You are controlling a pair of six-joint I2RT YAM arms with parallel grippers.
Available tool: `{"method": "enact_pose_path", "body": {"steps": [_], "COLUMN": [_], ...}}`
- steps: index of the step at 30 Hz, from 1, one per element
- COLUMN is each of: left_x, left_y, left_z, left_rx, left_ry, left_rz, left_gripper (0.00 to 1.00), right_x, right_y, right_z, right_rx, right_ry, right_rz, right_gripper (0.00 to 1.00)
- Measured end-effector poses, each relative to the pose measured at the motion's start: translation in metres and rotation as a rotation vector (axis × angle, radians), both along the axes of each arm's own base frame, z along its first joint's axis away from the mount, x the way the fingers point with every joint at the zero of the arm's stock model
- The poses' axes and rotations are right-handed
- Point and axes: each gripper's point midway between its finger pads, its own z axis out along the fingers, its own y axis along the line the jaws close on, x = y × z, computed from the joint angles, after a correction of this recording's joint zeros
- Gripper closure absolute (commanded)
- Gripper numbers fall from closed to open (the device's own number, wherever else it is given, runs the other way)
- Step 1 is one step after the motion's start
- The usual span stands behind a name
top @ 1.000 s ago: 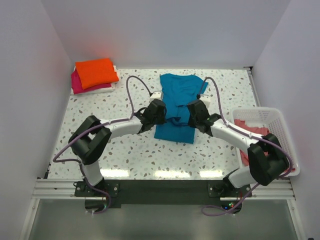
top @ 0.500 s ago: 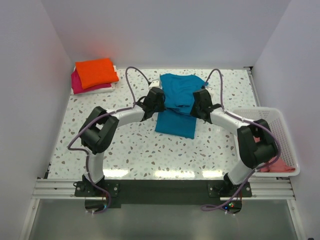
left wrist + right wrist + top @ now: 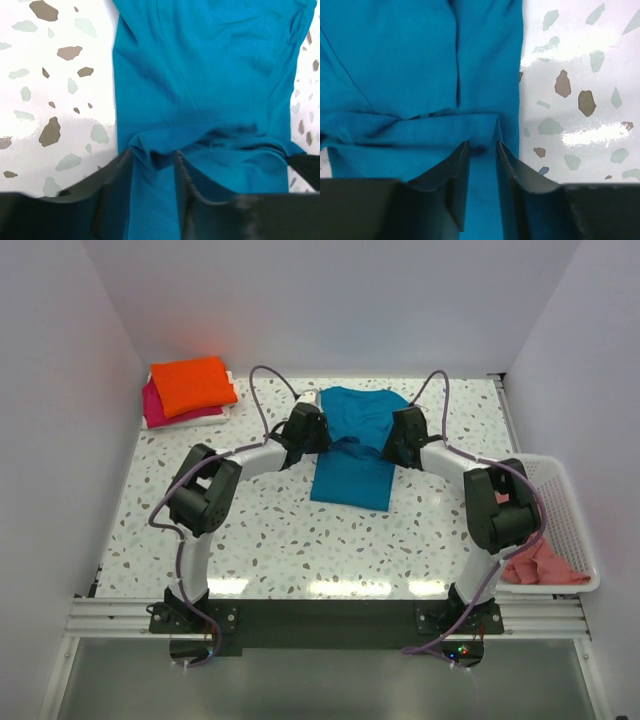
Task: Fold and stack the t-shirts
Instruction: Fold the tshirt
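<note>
A teal t-shirt (image 3: 352,448) lies partly folded in the middle of the table, with a bunched ridge across it between the two grippers. My left gripper (image 3: 318,436) is at its left edge and my right gripper (image 3: 392,446) at its right edge. In the left wrist view the left gripper (image 3: 152,152) has its jaws parted, and a loose fold of teal cloth (image 3: 200,75) lies in the gap. The right gripper (image 3: 483,144) is also parted over the teal cloth (image 3: 395,65). An orange t-shirt (image 3: 192,383) lies folded on a magenta one (image 3: 158,412) at the back left.
A white mesh basket (image 3: 572,525) stands at the right edge and holds a crumpled salmon t-shirt (image 3: 540,562). The speckled table (image 3: 250,530) is walled in at the left, back and right. Both arms arch from the near edge toward the centre.
Both grippers have moved toward the back, carrying the teal shirt's near part over itself. Their jaws, shut on the cloth before, now stand parted. The right arm has swung only partly off the basket.
</note>
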Motion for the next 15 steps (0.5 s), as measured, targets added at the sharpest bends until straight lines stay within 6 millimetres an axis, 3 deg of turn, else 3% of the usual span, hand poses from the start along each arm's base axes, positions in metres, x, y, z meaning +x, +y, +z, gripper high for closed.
{"method": "enact_pose_path", "body": {"steps": [2,3,7,10,11,14,15], "left_x": [0.004,0.006,0.009,0.002,-0.002,-0.01,-0.013], "left_y": [0.003,0.005,0.018,0.028,0.029,0.024,0.02], "left_z": [0.002,0.003,0.01,0.019,0.023,0.034,0.036], "left_rx": [-0.003,-0.007,-0.011,-0.016,-0.021,-0.054,-0.061], "left_ry": [-0.009,-0.015,-0.039,-0.044,-0.048,-0.064,-0.068], "left_rz": [-0.01,-0.01,-0.002,0.004,0.002,-0.024,-0.035], "left_gripper": [0.44,0.41,0.41,0.53,0.61,0.75,0.78], "right_x": [0.001,0.002,0.007,0.005,0.004,-0.001,-0.003], "right_y": [-0.003,-0.004,-0.007,-0.006,-0.005,0.002,0.007], "right_z": [0.001,0.002,0.01,0.021,0.025,0.04,0.044], "right_rx": [0.0,0.0,-0.021,-0.026,-0.026,-0.022,-0.02], "right_ry": [-0.001,-0.003,-0.011,-0.025,-0.032,-0.062,-0.072], "right_rz": [-0.004,-0.005,0.011,0.025,0.03,0.058,0.071], "right_gripper": [0.4,0.36,0.33,0.38,0.39,0.59,0.61]}}
